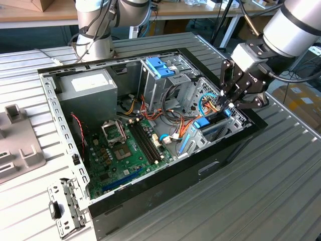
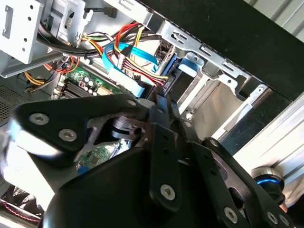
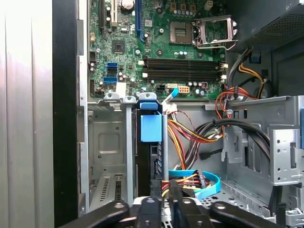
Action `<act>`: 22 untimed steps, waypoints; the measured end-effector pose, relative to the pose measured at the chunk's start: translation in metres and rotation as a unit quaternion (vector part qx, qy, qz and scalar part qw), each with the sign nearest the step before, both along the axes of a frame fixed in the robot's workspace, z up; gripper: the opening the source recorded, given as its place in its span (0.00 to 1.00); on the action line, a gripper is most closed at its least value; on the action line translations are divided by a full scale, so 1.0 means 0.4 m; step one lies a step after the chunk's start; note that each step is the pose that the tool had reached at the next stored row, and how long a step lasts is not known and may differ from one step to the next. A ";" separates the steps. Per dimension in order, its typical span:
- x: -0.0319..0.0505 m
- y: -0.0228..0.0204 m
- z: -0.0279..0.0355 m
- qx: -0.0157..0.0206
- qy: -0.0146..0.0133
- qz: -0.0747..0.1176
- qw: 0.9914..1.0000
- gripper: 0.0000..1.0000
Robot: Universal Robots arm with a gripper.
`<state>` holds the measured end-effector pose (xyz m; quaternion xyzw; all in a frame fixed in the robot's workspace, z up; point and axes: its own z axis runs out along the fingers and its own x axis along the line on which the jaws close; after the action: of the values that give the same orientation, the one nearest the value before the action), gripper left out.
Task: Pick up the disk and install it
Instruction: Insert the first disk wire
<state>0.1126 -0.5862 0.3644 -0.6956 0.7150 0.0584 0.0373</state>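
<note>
Gripper point(image 1: 229, 103) first, since it is the nearest thing to the work: black linkage fingers on a white and grey arm point(image 1: 291, 25), hanging over the front corner of the open computer case point(image 1: 150, 206), right above the drive cage point(image 1: 210, 128). In the first wrist view its fingers point(image 3: 176, 202) look drawn close together with nothing between them, the tips just above the disk's rear end, though I cannot be sure whether they touch it. The disk point(image 3: 151, 152) stands on edge in a slot of that cage, its dark body between metal walls and its bright blue tab end point(image 3: 151, 127) towards the motherboard point(image 3: 156, 42); in the exterior view the same blue tab point(image 1: 201, 123) shows below and to the left of the gripper. A flat pale blue data cable point(image 3: 206, 187) and a bundle of red, yellow and orange wires point(image 3: 190, 137) run beside the disk, on the side of the cage away from the case's black front wall. Beyond the cage lies the green motherboard with its empty processor socket point(image 1: 111, 131). Farther into the case, a grey power supply box point(image 1: 88, 93) sits in the far corner, and an upper metal bay carries a paler blue latch point(image 1: 159, 67). Past the case, the base of a second arm point(image 1: 95, 30) stands on the ribbed metal table point(image 1: 281, 201).
</note>
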 end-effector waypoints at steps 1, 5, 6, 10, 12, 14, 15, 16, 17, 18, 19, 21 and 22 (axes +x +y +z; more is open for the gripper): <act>0.000 0.000 0.001 0.000 0.000 0.000 1.000 0.12; 0.000 0.000 0.001 0.000 0.000 0.000 1.000 0.11; 0.000 0.000 0.001 0.000 0.000 0.000 1.000 0.11; 0.003 -0.005 0.001 0.000 0.001 0.000 1.000 0.11; 0.011 -0.007 -0.002 0.000 0.003 0.000 1.000 0.11; 0.017 -0.007 -0.004 0.000 0.005 0.000 1.000 0.11; 0.021 -0.007 -0.006 0.000 0.006 0.000 1.000 0.11; 0.023 -0.007 -0.007 0.000 0.007 0.000 1.000 0.11; 0.025 -0.007 -0.008 0.000 0.008 0.000 1.000 0.11; 0.029 -0.007 -0.011 0.000 0.009 0.000 1.000 0.11; 0.031 -0.007 -0.015 0.000 0.010 0.000 1.000 0.11; 0.033 -0.007 -0.018 0.000 0.011 0.000 1.000 0.11; 0.033 -0.007 -0.018 0.000 0.011 0.000 1.000 0.11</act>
<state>0.1257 -0.5890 0.3572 -0.6949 0.7154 0.0660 0.0292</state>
